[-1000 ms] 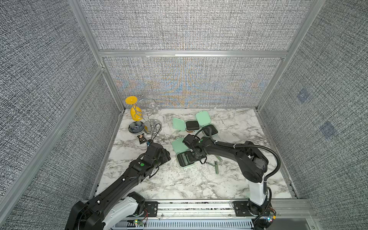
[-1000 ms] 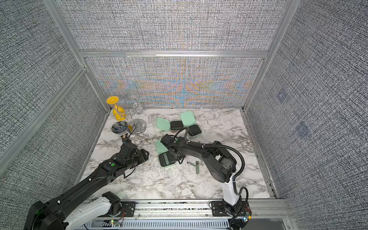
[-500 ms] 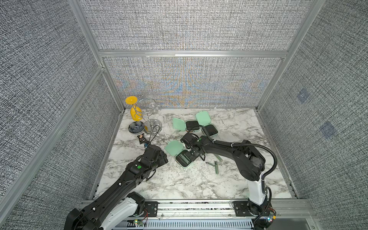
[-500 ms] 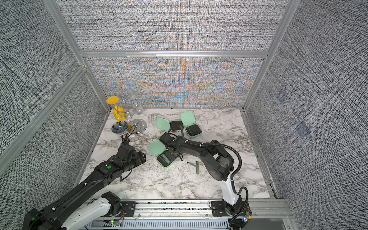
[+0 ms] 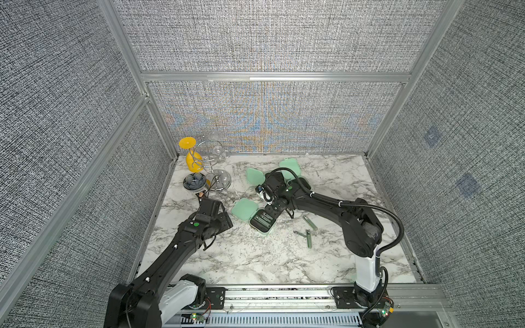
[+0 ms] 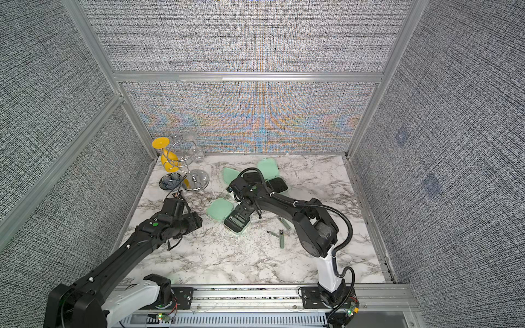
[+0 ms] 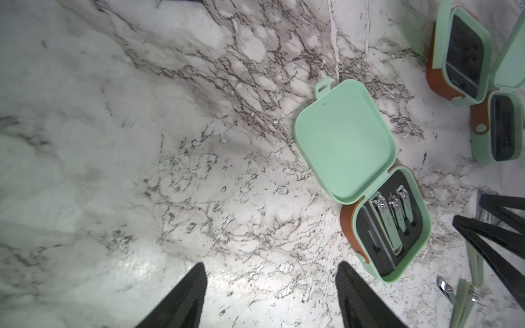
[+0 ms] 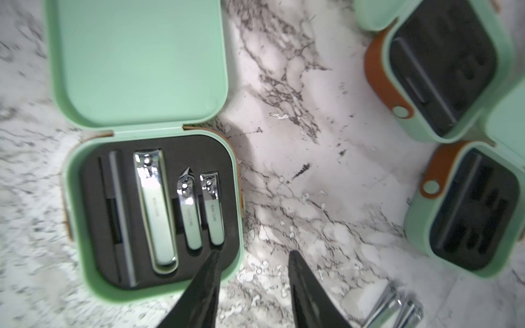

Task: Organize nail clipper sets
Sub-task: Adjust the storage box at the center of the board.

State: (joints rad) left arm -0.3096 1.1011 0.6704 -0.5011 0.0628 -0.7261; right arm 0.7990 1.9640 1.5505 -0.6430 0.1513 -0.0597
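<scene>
Nearest mint-green case lies open at the centre, lid flat to the left, its black tray holding three clippers and a slim file. Farther back, a second case and a third case sit open side by side. Loose clippers lie scattered to the right

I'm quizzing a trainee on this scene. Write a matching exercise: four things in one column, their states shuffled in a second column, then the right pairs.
Things
1. near case
2. two far cases
3. loose clippers
4. right hand

States
A. lying on the bare marble
B. open, nothing between its fingers
C. black inserts empty of clippers
D. three clippers seated inside

Pairs: 1-D, 2-C, 3-A, 4-B
</scene>
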